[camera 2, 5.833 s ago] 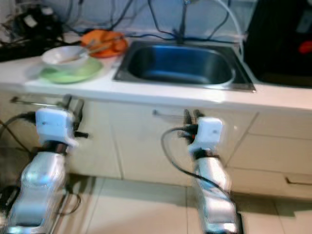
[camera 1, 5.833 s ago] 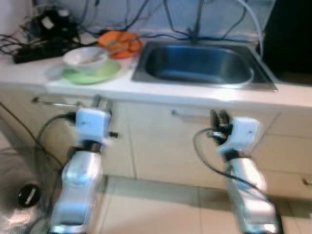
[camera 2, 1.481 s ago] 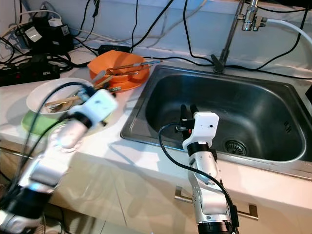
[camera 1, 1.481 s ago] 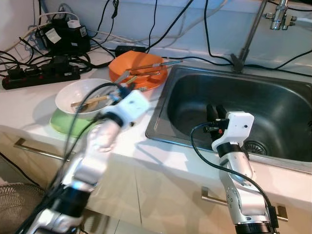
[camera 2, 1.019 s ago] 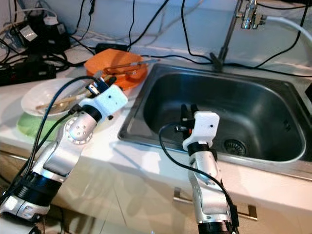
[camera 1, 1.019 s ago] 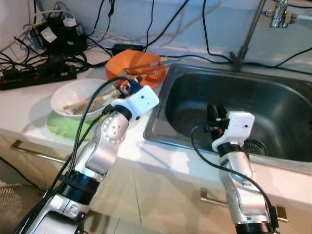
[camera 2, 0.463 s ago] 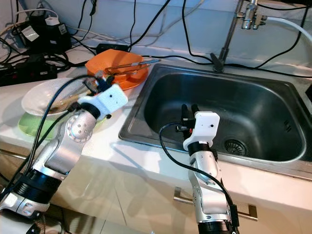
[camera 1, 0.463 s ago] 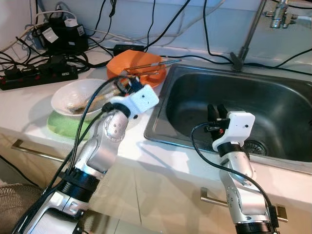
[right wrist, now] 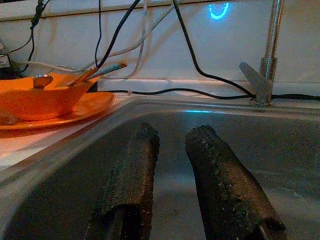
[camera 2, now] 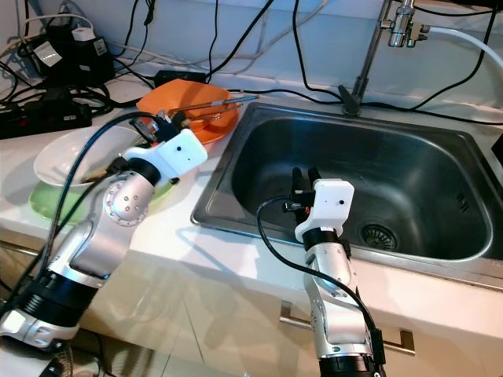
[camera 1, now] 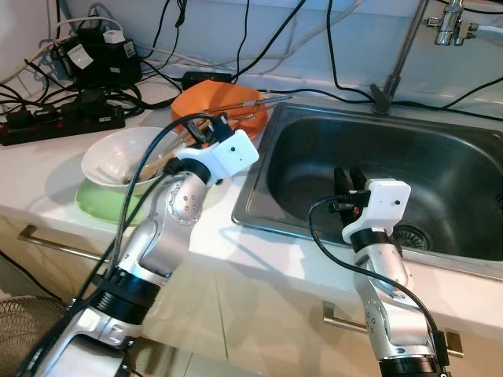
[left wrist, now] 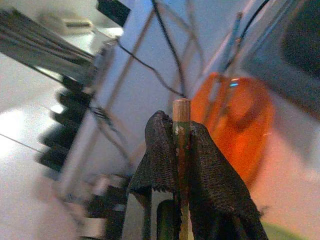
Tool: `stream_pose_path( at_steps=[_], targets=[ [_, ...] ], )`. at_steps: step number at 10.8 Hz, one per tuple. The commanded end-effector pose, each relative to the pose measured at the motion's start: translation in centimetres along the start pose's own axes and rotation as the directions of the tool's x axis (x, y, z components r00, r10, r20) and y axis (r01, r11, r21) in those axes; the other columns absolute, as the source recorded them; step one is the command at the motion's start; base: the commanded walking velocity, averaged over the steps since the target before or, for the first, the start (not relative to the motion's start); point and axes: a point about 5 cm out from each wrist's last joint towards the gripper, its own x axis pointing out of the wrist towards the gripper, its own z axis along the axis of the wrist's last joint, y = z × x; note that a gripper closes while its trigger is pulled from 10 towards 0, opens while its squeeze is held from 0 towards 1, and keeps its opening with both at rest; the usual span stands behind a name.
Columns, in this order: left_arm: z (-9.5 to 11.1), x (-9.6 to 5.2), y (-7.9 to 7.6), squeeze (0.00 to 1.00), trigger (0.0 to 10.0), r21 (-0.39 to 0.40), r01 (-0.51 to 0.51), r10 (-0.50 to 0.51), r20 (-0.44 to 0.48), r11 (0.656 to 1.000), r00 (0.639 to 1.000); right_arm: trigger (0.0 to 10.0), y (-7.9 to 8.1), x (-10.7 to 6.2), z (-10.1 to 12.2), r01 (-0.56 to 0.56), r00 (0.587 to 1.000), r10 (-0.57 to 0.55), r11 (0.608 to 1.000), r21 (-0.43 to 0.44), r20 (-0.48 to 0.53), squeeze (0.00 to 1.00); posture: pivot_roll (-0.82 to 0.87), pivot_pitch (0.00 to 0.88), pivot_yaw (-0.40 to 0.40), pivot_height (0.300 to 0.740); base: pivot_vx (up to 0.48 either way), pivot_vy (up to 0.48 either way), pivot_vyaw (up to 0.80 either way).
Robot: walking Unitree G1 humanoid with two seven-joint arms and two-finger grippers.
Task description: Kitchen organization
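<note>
A white bowl (camera 1: 110, 159) holding a wooden utensil sits on a green plate (camera 1: 98, 203) on the counter, left of the sink (camera 1: 440, 169). Behind it, an orange dish (camera 1: 228, 110) carries several long utensils. My left gripper (camera 1: 207, 130) hovers between the bowl and the orange dish, shut on a thin wooden stick (left wrist: 181, 145) that pokes out past its fingertips. My right gripper (camera 1: 349, 179) hangs over the sink's front half, its fingers (right wrist: 135, 175) slightly apart with nothing between them.
Black power strips and tangled cables (camera 1: 75, 118) crowd the back left of the counter. The faucet (camera 1: 397, 59) rises behind the sink, with a drain (camera 1: 409, 236) in its floor. A cabinet handle (camera 1: 55, 242) runs below the counter edge.
My left gripper has lifted from the white bowl's rim toward the orange dish, now holding the stick. The right arm has stayed in place.
</note>
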Motion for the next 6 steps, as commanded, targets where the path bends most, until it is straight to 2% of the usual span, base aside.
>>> stream_pose_path(
  at_steps=[1, 2, 3, 4, 5, 6],
  targets=[
    [1.7, 0.4, 2.6, 0.0, 0.0, 0.084, -0.094, 0.09, 0.059, 0.992, 0.994, 10.0, 0.0, 0.4, 0.1, -0.003, 1.0, 0.003, 1.0, 0.009, 0.01, 0.0, 0.18, 0.0, 0.004, 0.717, 0.0, 0.0, 0.0],
    [2.2, 0.4, 3.6, 0.0, 0.0, 0.105, -0.134, 0.127, 0.074, 0.985, 0.989, 10.0, 0.1, 0.4, 0.1, -0.006, 1.0, 0.006, 1.0, 0.01, 0.009, 0.0, 0.18, 0.0, 0.003, 0.717, 0.0, 0.0, 0.0],
    [2.9, 0.4, 4.9, 0.0, 4.7, 0.126, -0.19, 0.179, 0.092, 0.974, 0.98, 10.0, 0.3, 0.4, 0.1, -0.011, 1.0, 0.011, 1.0, 0.013, 0.009, 0.0, 0.18, 0.0, 0.003, 0.717, 0.0, 0.0, 0.0],
    [3.8, 0.3, 5.1, 0.0, 10.0, 0.11, -0.212, 0.195, 0.142, 0.971, 0.97, 10.0, 0.3, 0.5, 0.0, -0.014, 1.0, 0.014, 1.0, 0.016, 0.009, 0.0, 0.18, 0.0, 0.003, 0.717, 0.0, 0.0, 0.0],
    [5.9, 0.1, 5.3, 0.0, 10.0, -0.029, -0.253, 0.252, 0.259, 0.967, 0.932, 10.0, 0.3, 0.6, 0.1, -0.016, 1.0, 0.015, 1.0, 0.014, 0.01, 0.0, 0.18, 0.0, 0.002, 0.717, 0.0, 0.0, 0.0],
    [7.0, -0.2, 5.3, 0.0, 10.0, -0.161, -0.237, 0.277, 0.315, 0.958, 0.908, 10.0, 0.3, 0.6, 0.1, -0.017, 1.0, 0.016, 1.0, 0.012, 0.012, 0.0, 0.18, 0.0, 0.001, 0.717, 0.0, 0.0, 0.0]
  ],
)
